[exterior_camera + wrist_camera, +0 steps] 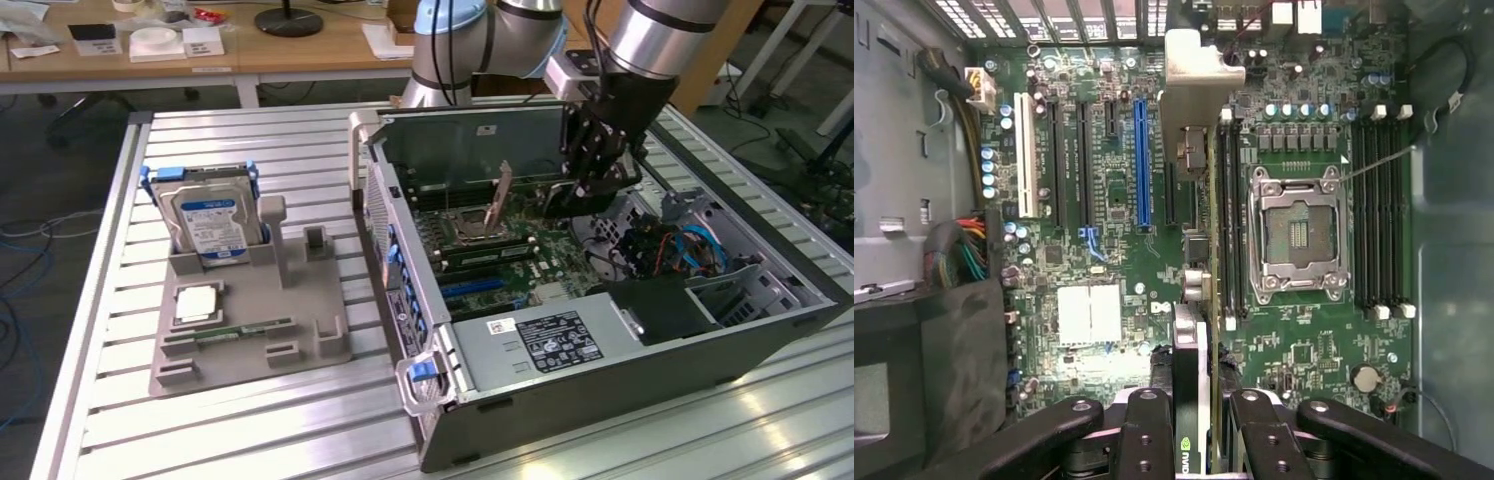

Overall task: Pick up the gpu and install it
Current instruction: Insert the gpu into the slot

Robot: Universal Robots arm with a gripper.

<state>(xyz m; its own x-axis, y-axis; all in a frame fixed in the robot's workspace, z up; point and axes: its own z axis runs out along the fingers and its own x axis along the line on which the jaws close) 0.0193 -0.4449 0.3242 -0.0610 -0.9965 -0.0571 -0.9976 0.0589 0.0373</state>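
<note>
Dark gpu (1191,350) clamped edge-on in tool (1197,420), over green mobo (1114,190) inside PC case (1444,200)

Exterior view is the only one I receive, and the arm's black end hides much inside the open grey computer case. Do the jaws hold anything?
Observer: Yes. The jaws are shut on the gpu, a thin dark card with a silver metal end bracket, seen edge-on.
Operator: Where is it over the green motherboard?
Observer: Its edge runs parallel to the long blue slot, between that slot and the black memory slots.
Operator: Any marking on it?
Observer: A green logo shows on it beside the jaws.
</note>
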